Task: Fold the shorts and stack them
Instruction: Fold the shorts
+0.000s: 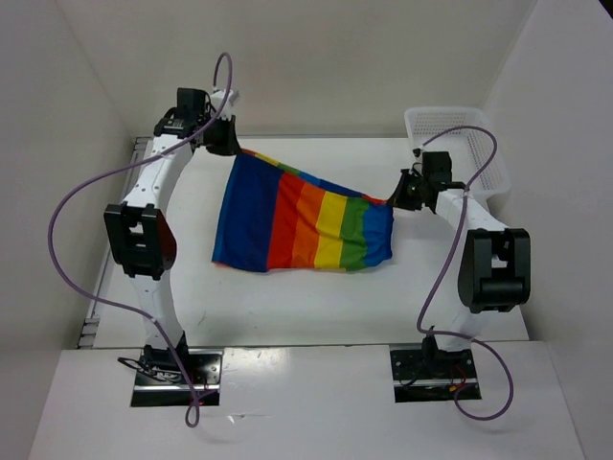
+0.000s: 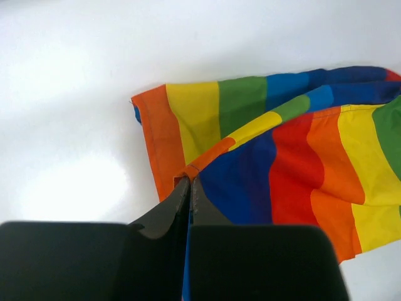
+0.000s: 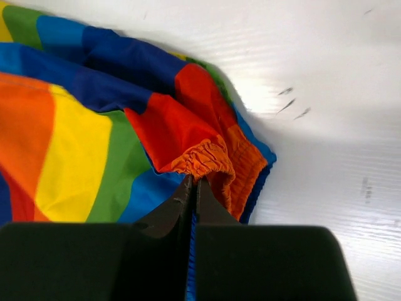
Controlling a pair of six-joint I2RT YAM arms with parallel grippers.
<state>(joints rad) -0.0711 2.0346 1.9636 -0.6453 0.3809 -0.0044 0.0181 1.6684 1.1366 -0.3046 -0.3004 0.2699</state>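
Observation:
The rainbow-striped shorts [image 1: 302,218] hang stretched between my two grippers above the white table, their lower edge resting on it. My left gripper [image 1: 230,142] is shut on the far left corner of the cloth; the left wrist view shows its fingers [image 2: 190,183] pinching an orange hem of the shorts [image 2: 294,157]. My right gripper [image 1: 397,196] is shut on the right corner; the right wrist view shows its fingers [image 3: 192,183] clamped on the gathered orange waistband of the shorts [image 3: 125,144].
A white mesh basket [image 1: 458,134] stands at the far right, just behind the right arm. White walls close in the table at the back and sides. The arm bases stand at the near edge.

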